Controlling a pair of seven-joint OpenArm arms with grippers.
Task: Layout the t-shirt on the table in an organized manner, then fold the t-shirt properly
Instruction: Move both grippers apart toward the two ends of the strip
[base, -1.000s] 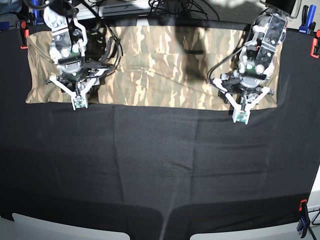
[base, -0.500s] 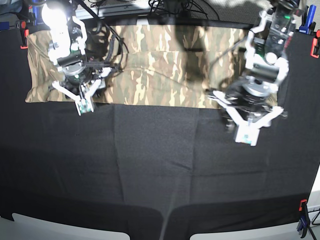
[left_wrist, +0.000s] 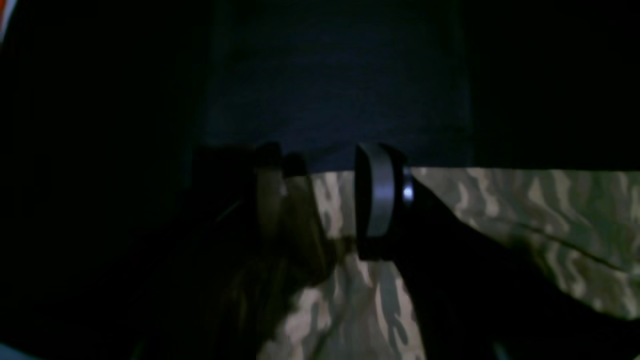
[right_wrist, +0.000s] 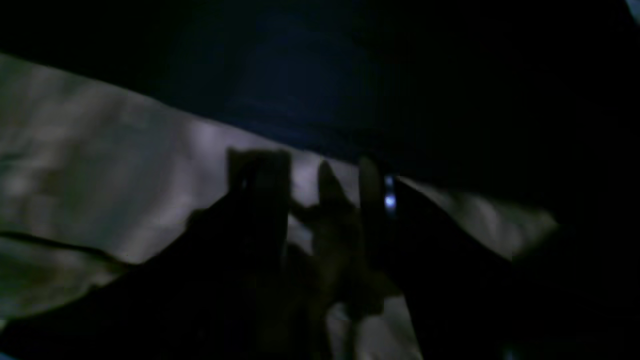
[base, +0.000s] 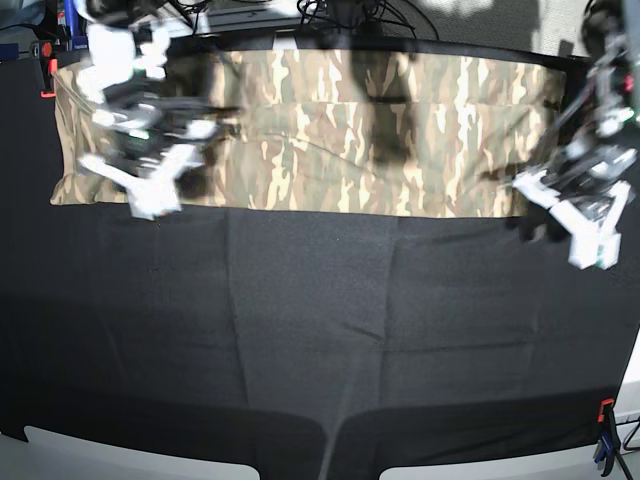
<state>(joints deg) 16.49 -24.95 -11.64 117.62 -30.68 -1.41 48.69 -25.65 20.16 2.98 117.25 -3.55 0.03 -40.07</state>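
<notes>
**Camouflage shirt lies as a long band; both arms are raised clear of it**

The table (base: 320, 340), a broad spread of black cloth, fills the base view and is bare over its whole near half. The t-shirt (base: 320, 130) lies along the far edge as a wide, shallow band running almost from side to side. Its near edge is fairly straight, and a long crease runs across its middle. It looks already doubled lengthwise, so I judge the laying-out finished and the folding under way.

The two arms stand at opposite ends of the band, both blurred in the base view. The right gripper (base: 150, 195) is over the shirt's end on that view's left, at the near edge. The left gripper (base: 590, 235) is at the other end, just off the near corner and over black cloth.

The left wrist view shows its two fingers somewhat apart with the shirt's edge running between them. The cloth lies flat well below the fingers, and that pincer does not pinch it. The right wrist view is very dark. A dim shadow shows between its fingers on pale cloth, and that gripper does not hold the shirt either.

Once both ends are held, the next move calls for the arms to travel together at one height. That keeps the edge taut and level, so the fold lands square rather than skewed or sagging in the middle.
</notes>
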